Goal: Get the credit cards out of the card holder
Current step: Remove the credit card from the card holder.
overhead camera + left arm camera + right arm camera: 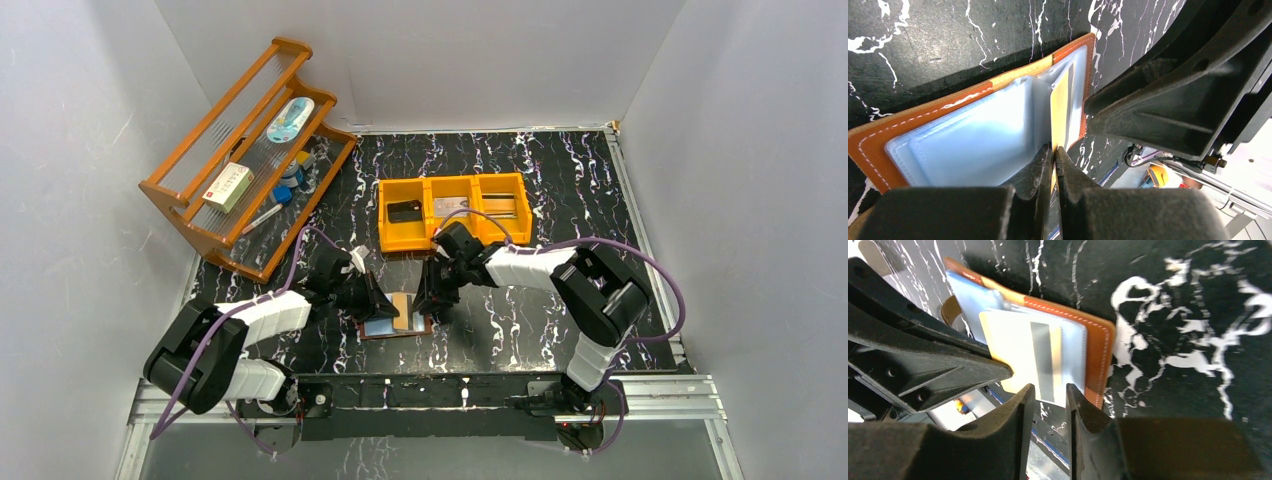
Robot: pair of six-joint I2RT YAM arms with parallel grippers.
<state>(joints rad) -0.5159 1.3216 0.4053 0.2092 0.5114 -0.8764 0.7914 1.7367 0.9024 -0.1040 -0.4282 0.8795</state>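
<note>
The card holder is lying open on the table, the left gripper clenching the tan card by its edge, while the right gripper, jaws parted, should be closing squarely before drawing it straight out.

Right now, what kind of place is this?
Probably a robot test booth: plain white walls around a black marbled table, with a left arm and a right arm bolted at its near edge.
</note>
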